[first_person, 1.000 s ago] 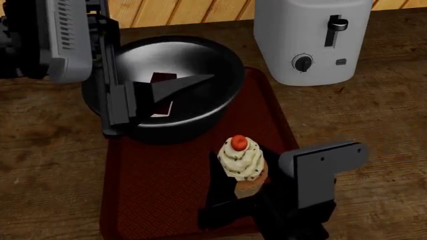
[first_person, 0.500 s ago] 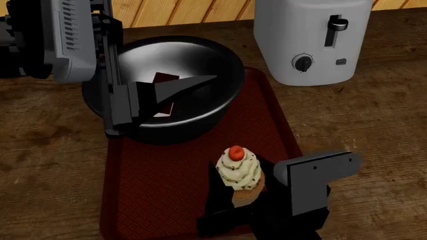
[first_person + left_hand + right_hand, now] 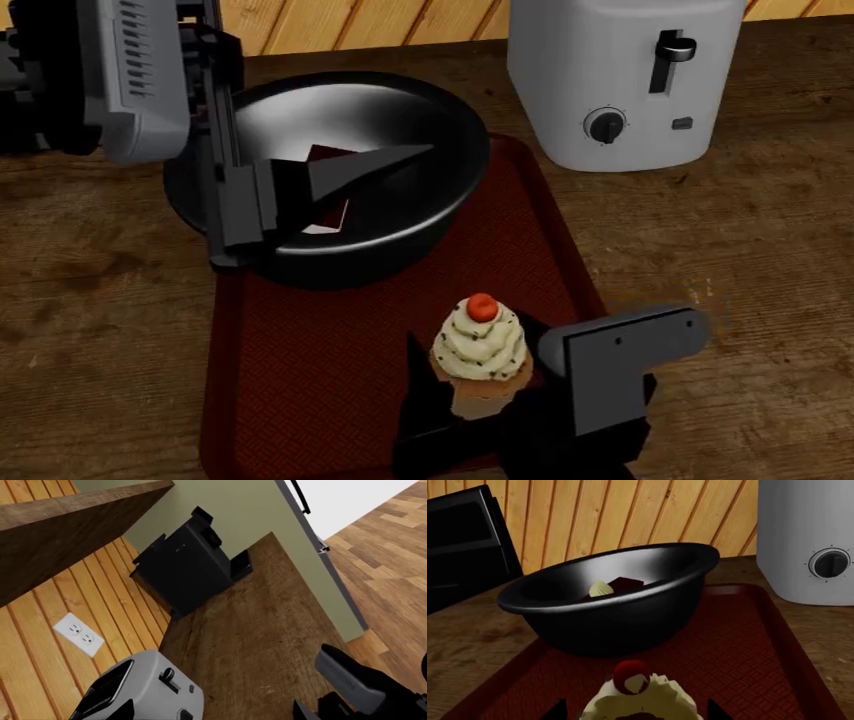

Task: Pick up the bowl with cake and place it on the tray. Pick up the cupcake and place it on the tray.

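the right gripper (image 3: 470,400) is open around the cupcake (image 3: 481,350), its dark fingers on both sides of the tan base, which stands on the near part of the tray (image 3: 307,380). the left gripper (image 3: 287,195) is at the near left rim of the bowl (image 3: 400,120), one finger reaching inside over the cake (image 3: 327,157); whether it clamps the rim cannot be told. the bowl sits on the far end of the tray, its left side jutting past the tray's edge. it is glossy black, deep and round. the tray is dark red, textured, with a low rim, on a wooden counter (image 3: 747,240). a white toaster (image 3: 621,80) stands at far right.
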